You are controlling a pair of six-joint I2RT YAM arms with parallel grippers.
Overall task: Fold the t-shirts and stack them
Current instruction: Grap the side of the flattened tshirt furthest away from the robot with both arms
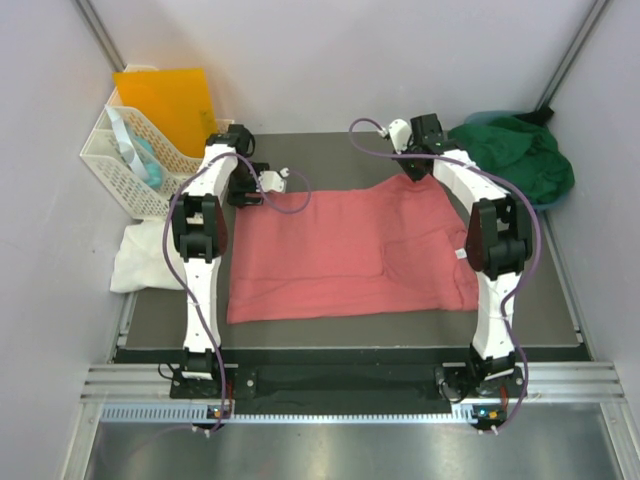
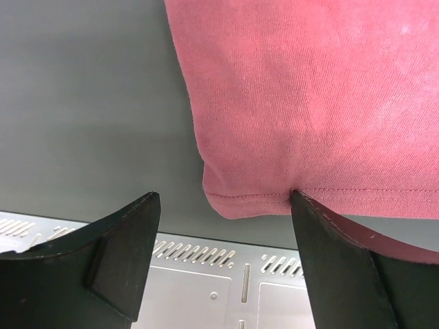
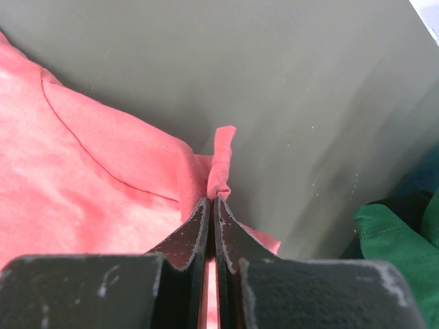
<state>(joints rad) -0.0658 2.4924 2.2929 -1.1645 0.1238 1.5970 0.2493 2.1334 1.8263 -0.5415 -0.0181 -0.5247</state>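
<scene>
The salmon-pink t-shirt [image 1: 350, 250] lies spread flat on the dark mat [image 1: 330, 150]. My left gripper [image 1: 248, 192] is open at its far left corner. In the left wrist view [image 2: 225, 199] the hemmed corner of the pink shirt [image 2: 309, 82] lies between the jaws, and the right finger [image 2: 329, 253] touches the hem. My right gripper [image 1: 415, 168] is shut on a pinched fold at the far right corner, seen in the right wrist view [image 3: 212, 200] with the pink shirt [image 3: 82, 178] below. The dark green t-shirt [image 1: 520, 155] is bunched at the back right. The white t-shirt [image 1: 140, 260] is crumpled at the left.
A white lattice basket [image 1: 125, 165] stands at the back left with an orange folder [image 1: 165, 100] standing in it. White walls close in on both sides. A metal rail [image 1: 350, 385] runs along the near edge. The green shirt [image 3: 391, 240] lies close to the right gripper.
</scene>
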